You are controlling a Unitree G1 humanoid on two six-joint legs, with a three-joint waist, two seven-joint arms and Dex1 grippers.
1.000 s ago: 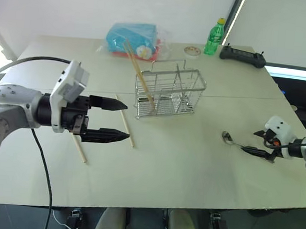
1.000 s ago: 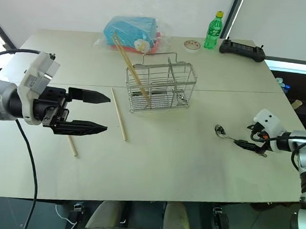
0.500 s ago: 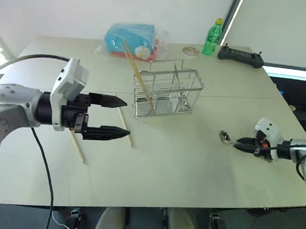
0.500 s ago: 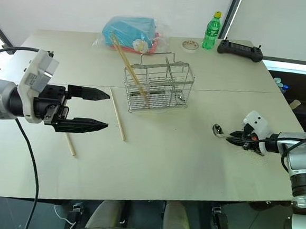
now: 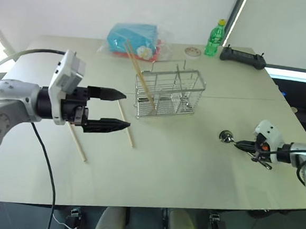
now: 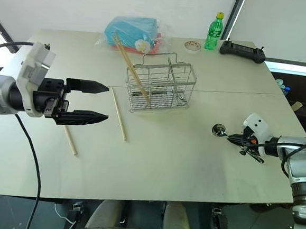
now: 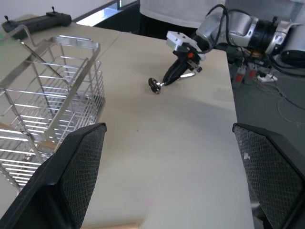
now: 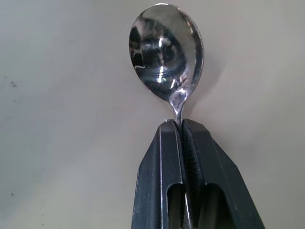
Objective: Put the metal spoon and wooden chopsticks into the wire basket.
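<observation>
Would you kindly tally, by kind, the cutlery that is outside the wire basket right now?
wooden chopsticks, lying flat on the table: 2
metal spoon: 1
Total outside the wire basket: 3

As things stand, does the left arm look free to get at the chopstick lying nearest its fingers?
Probably yes. The left gripper hangs open well above that loose chopstick on the table, with nothing between them.
</observation>
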